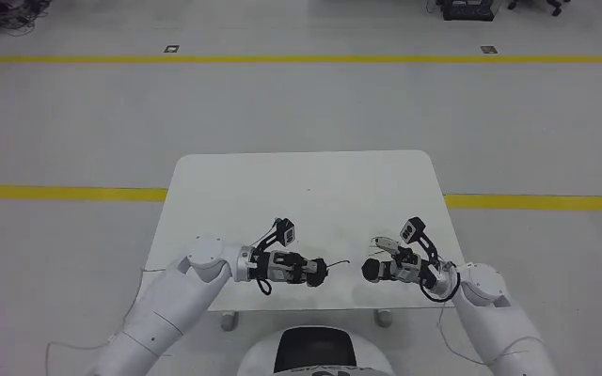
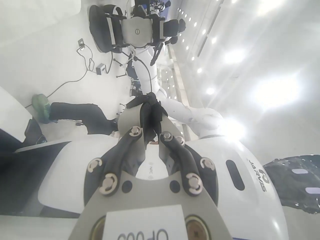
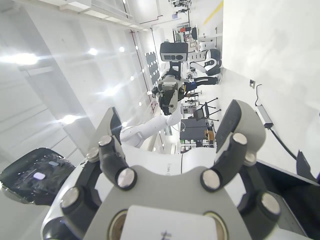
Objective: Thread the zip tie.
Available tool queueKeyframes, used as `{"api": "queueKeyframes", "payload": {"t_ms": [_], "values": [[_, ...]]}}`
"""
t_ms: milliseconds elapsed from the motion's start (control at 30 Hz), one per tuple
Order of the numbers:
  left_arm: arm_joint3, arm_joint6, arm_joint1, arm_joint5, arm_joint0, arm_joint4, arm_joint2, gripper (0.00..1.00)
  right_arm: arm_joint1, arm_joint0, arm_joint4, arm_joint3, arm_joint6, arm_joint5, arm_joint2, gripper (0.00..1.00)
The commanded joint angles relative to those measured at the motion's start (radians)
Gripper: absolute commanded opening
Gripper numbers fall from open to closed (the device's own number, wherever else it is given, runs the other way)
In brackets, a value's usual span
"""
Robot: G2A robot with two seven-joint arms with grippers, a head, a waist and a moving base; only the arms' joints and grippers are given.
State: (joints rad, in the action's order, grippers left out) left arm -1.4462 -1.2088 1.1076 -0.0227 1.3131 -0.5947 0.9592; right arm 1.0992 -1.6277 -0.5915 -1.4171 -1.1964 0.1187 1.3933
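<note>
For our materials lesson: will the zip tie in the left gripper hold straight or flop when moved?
Probably springy rather than limp: the zip tie juts out from the left gripper unsupported, with only a slight curve. Likely very light, as it is a thin strip.

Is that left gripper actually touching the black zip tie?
Touching. The left wrist view shows the left gripper shut on the zip tie, with the black strap pinched between its fingertips.
</note>
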Motion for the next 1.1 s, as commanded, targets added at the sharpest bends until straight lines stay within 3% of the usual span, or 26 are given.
{"api": "queueKeyframes", "payload": {"t_ms": [0, 67, 267, 400, 600, 667, 1067], "values": [[0.000, 0.000, 0.000, 0.000, 0.000, -0.001, 0.000, 0.00, 0.000, 0.000, 0.000, 0.000, 0.000, 0.000, 0.000, 1.00], [0.003, 0.001, 0.001, 0.015, -0.002, -0.008, -0.013, 0.00, 0.003, -0.001, -0.053, 0.006, -0.034, -0.022, -0.017, 1.00], [0.039, -0.044, 0.017, 0.020, -0.037, -0.063, -0.079, 0.00, 0.008, 0.062, -0.102, 0.123, -0.170, 0.006, -0.064, 1.00], [0.066, -0.026, 0.029, -0.016, -0.071, -0.056, -0.120, 0.00, 0.012, 0.089, -0.106, 0.159, -0.194, 0.021, -0.095, 1.00], [0.066, -0.026, 0.029, -0.016, -0.071, -0.056, -0.120, 0.00, 0.012, 0.089, -0.106, 0.159, -0.194, 0.021, -0.095, 1.00], [0.057, 0.004, 0.030, -0.016, -0.066, -0.054, -0.127, 0.00, 0.014, 0.087, -0.117, 0.152, -0.164, 0.015, -0.102, 1.00], [0.060, 0.047, 0.031, -0.036, -0.064, -0.059, -0.138, 0.00, 0.014, 0.095, -0.130, 0.159, -0.164, 0.017, -0.109, 1.00]]}}
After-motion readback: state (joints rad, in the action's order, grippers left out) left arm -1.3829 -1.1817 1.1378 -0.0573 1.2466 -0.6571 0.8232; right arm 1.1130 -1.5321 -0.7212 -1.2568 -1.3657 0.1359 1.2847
